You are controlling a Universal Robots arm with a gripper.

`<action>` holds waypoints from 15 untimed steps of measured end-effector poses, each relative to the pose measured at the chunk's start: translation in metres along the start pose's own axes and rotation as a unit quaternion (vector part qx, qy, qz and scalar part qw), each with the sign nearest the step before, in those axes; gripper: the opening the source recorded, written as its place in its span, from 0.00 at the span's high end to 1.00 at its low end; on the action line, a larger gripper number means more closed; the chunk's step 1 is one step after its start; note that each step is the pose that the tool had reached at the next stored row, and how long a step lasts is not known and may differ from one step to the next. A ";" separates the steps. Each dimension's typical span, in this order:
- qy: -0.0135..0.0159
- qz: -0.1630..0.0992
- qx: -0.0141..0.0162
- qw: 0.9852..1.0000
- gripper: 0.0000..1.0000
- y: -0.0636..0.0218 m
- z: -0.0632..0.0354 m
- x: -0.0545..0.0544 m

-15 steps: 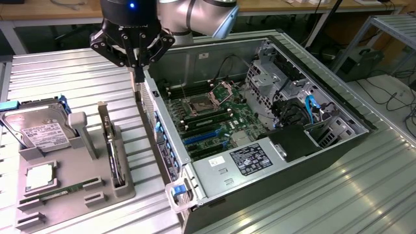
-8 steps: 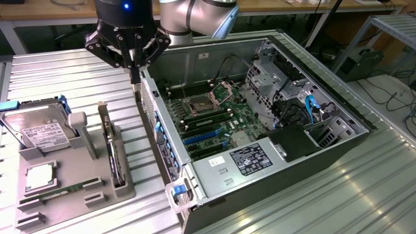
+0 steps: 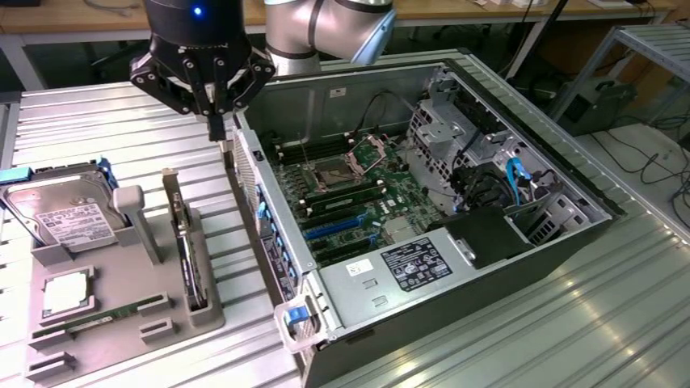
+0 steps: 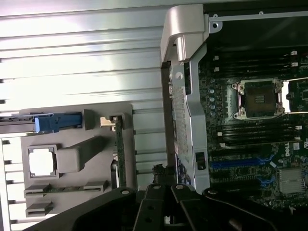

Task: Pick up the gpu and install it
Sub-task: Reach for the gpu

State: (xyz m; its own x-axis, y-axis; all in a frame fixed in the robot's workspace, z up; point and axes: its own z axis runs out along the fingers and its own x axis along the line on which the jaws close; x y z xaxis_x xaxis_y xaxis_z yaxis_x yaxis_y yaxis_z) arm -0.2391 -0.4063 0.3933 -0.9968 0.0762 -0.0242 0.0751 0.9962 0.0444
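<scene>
zero load in the gripper (image 3: 219, 129): jaws pressed together, nothing pinched. it hangs fingertips-down over the strip between the grey holder (image 3: 124, 279) and the open pc case (image 3: 464, 315), close above the case's rear wall. the gpu (image 3: 192, 267) stands on edge in the holder slot nearest the case, silver bracket (image 3: 173, 198) at the end toward the arm. the hard drive (image 3: 70, 217) and the ram stick (image 3: 103, 317) sit in the same holder, apart from the card. the motherboard (image 3: 356, 194) lies exposed inside the case, and its blue slots look free. judgement: this is the approach for the pick, task barely begun. to do it well, the jaws should spread before any descent, only wide enough to straddle the thin board. the pads should go flat on the two faces at the top edge, away from the bracket and the taller parts. the gripper belongs centred over the card's length so the card doesn't swing. the descent should run straight down in line with the slot, because the case wall is just beside and a skewed path could clip it. grip firm but not crushing, no twist on the board.
</scene>
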 end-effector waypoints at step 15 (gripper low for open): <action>0.000 0.000 0.000 1.000 0.89 -0.0031 -0.0006 0.017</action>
State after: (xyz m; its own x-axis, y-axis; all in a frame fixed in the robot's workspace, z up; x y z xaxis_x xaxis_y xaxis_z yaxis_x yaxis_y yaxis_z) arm -0.2562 -0.4082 0.3933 -0.9968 0.0762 -0.0240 0.0751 0.9962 0.0443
